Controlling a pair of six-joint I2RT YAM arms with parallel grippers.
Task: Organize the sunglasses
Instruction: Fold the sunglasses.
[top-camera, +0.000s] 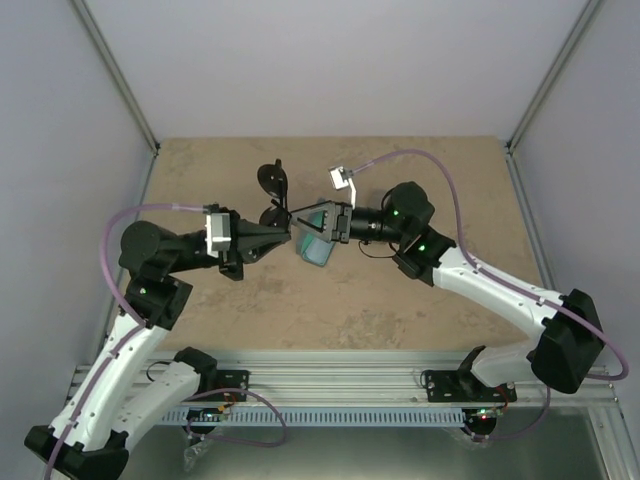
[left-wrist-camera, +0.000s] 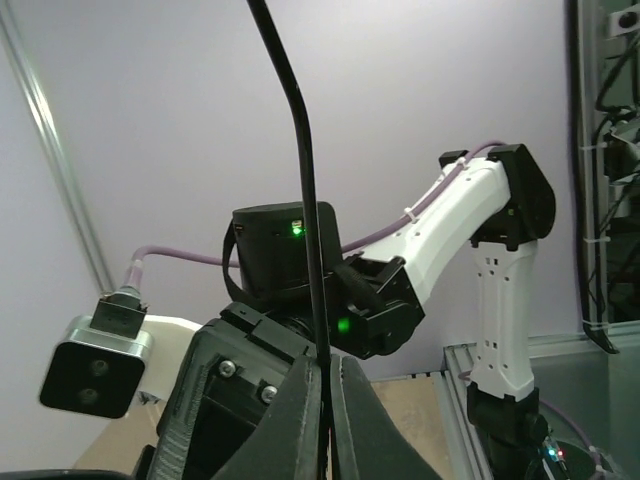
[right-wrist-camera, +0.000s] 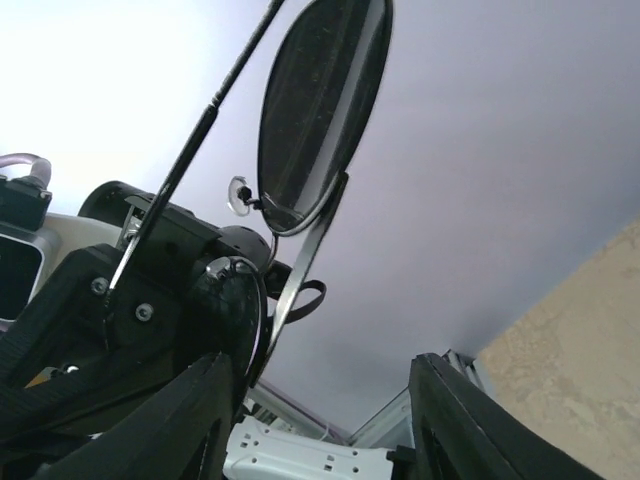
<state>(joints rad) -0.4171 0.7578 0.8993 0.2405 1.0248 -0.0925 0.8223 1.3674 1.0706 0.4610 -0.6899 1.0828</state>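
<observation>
The black sunglasses (top-camera: 272, 195) with oval lenses are held up above the table between the two arms. My left gripper (top-camera: 286, 232) is shut on one thin dark arm (left-wrist-camera: 305, 200) of them, pinched between the fingertips (left-wrist-camera: 328, 400). In the right wrist view one lens (right-wrist-camera: 320, 110) stands high and the other lens (right-wrist-camera: 232, 315) sits by the left finger. My right gripper (top-camera: 322, 222) is open (right-wrist-camera: 320, 375), facing the glasses, with nothing between its jaws. The red-framed pair is out of view.
A blue-grey case (top-camera: 314, 248) lies on the tan table (top-camera: 400, 310) just under the right gripper. Grey walls with metal posts close in the back and sides. The arm bases stand on the rail (top-camera: 340, 385) at the near edge.
</observation>
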